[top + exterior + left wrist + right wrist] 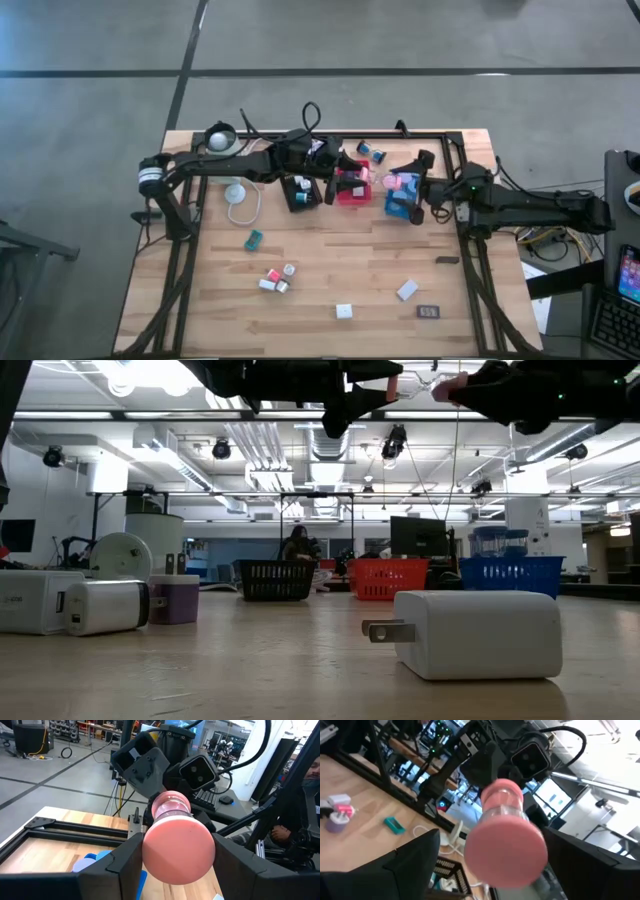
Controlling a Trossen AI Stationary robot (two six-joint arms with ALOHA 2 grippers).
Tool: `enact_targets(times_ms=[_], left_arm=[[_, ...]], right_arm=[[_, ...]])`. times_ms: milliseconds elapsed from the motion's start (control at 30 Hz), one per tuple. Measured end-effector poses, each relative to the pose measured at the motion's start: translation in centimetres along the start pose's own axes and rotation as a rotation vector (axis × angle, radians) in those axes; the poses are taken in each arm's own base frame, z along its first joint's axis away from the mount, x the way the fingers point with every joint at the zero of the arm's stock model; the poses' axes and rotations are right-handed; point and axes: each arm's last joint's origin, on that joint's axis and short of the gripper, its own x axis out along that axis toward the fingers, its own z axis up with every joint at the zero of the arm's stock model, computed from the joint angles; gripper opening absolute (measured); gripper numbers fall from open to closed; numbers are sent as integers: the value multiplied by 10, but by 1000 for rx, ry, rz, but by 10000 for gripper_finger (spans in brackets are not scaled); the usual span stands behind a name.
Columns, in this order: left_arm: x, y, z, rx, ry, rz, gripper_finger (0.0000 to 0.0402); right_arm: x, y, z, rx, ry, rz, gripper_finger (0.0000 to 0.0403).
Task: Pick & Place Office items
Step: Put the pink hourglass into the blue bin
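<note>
Pink round roll with clear middle (178, 842), held aloft over trays near tabletop's far edge: left gripper (170, 865) grips one end; right gripper (485, 855) stands wide open around other. Step: handover. Next: right closes, left releases.

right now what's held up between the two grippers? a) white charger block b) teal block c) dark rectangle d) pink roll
d: the left wrist view shows the left gripper clamped on a pink roll, and the right gripper stands open around its other end, above the trays.
</note>
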Motion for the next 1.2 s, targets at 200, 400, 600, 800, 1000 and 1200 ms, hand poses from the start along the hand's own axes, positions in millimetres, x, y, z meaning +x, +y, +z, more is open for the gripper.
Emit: enact_targets(times_ms=[200,400,600,800,1000,1200], left_arm=[[0,0,0,-1,1,0,204],[0,0,-2,15,21,4,204],[0,0,-2,34,25,4,204],[-2,-1,2,52,7,-4,204],[-2,-2,5,63,-23,-14,204],[-2,-2,6,60,-34,-18,204]], right_arm=[[14,-2,-2,35,38,27,332],[21,-3,-2,64,52,40,327],[15,-6,4,93,22,19,327],[4,-10,15,90,-58,8,327],[3,-8,13,92,-46,19,327],[3,-10,16,93,-59,1,326]])
